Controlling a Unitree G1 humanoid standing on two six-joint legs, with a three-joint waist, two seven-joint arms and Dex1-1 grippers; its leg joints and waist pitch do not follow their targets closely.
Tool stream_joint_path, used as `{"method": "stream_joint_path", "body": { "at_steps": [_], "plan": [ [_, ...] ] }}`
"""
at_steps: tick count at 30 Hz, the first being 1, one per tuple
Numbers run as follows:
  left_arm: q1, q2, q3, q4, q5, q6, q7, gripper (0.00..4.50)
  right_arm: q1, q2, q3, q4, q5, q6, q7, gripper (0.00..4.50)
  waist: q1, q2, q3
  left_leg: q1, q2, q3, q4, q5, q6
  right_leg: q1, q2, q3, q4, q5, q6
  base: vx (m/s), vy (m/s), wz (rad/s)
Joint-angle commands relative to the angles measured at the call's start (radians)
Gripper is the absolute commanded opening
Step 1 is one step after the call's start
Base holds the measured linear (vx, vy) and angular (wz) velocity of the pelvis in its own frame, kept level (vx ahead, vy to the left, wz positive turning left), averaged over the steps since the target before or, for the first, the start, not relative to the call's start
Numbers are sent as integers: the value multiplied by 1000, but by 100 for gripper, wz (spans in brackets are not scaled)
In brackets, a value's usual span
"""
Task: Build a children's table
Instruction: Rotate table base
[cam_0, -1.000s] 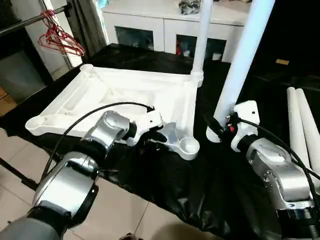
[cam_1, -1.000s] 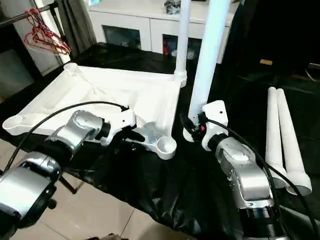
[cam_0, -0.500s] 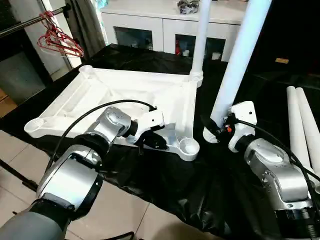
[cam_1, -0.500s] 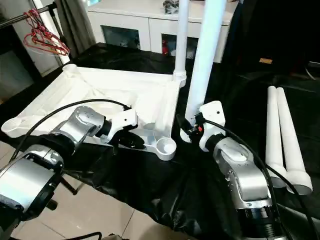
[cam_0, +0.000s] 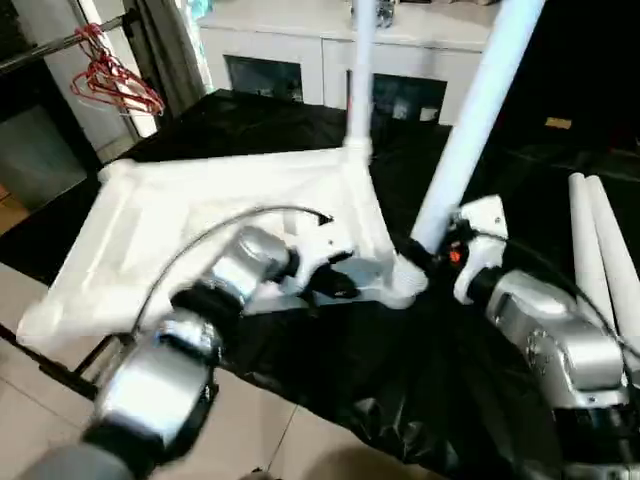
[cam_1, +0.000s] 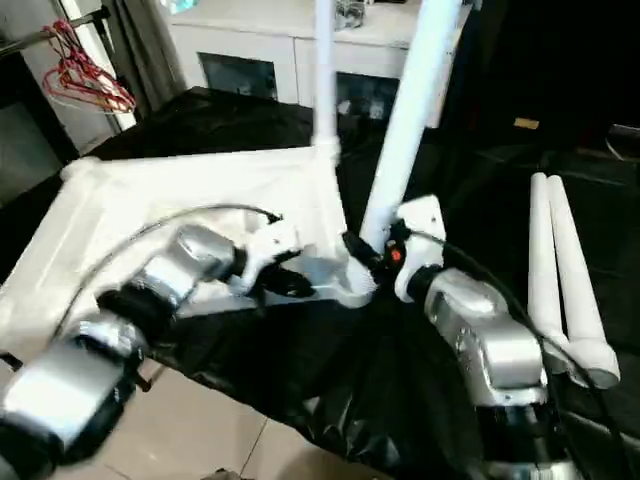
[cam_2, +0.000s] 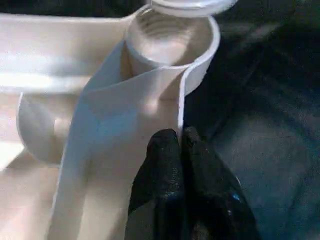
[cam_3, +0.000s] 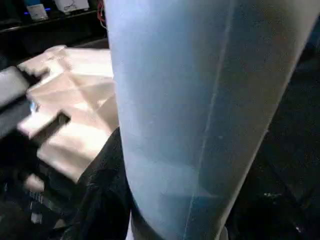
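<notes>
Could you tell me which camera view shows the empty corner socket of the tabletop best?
The left wrist view: the corner socket sits close, its ribbed inside visible, just beyond the shut left gripper. In the left and right eye views it is blurred and small, beside the leg that the right gripper holds.

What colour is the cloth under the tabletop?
Black, glossy cloth; clearest in the left eye view, beneath the white tabletop.

Silver rounded forearms, black joint bands; white wrist housings; black cable looping over left forearm; left gripper (cam_2: 181, 165) fingers black, glossy; red mark on right wrist housing (cam_0: 478, 240).
</notes>
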Motion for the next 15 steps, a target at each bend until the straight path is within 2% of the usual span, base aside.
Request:
{"method": "stream_joint_path", "body": {
  "at_steps": [1, 2, 4, 6, 7, 8, 10, 12, 15],
  "plan": [
    [66, 11, -21, -27, 6, -24, -4, 0, -18, -3, 0, -2, 3, 11, 13, 191, 8, -30, -62, 9, 34, -12, -66, -163, 71, 55, -80, 42, -84, -280, -187, 0, 0, 0],
    [79, 14, -20, -44, 7, -40, 2, 0, -20, -3, 2, -1, 4, 14, 15, 191, 7, -28, -61, 12, 33, -11, -68, -178, 66, 51, -78, 41, -89, -303, -174, 0, 0, 0],
    [103, 20, -20, -75, 6, -74, 0, 0, -24, -9, 11, 2, 1, 11, 17, 191, 7, -45, -62, 15, 36, -11, -71, -191, 57, 50, -79, 42, -90, -317, -163, 0, 0, 0],
    [136, 34, -23, -140, 3, -86, -9, 0, -29, -10, 13, 6, 5, 17, 25, 191, 11, -37, -62, 18, 42, -14, -75, -198, 44, 46, -82, 43, -87, -312, -159, 0, 0, 0],
    [152, 40, -23, -173, 2, -71, -4, 0, -32, -10, 16, 8, 4, 19, 27, 191, 9, -38, -60, 16, 42, -13, -76, -202, 42, 45, -81, 43, -87, -308, -159, 0, 0, 0],
    [162, 44, -23, -195, 2, -59, 0, 0, -33, -10, 17, 10, 4, 19, 29, 191, 9, -47, -59, 15, 42, -13, -78, -205, 37, 47, -83, 43, -83, -303, -161, 0, 0, 0],
    [180, 57, -20, -226, 2, -58, 6, 0, -40, -11, 21, 21, -2, 18, 38, 191, 10, -52, -59, 15, 41, -11, -77, -197, 36, 46, -84, 44, -84, -300, -159, 0, 0, 0],
    [186, 63, -10, -236, -4, -50, 8, 45, -45, -11, 25, 28, -5, 16, 42, 191, 9, -54, -59, 12, 40, -11, -77, -183, 37, 46, -83, 45, -83, -286, -155, 0, 0, 0],
    [190, 73, 6, -247, -17, -21, 5, 67, -51, -14, 31, 34, -10, 12, 48, 191, 8, -56, -58, 11, 36, -10, -75, -173, 37, 48, -83, 45, -79, -265, -163, 0, 0, 0]
  ]
}}
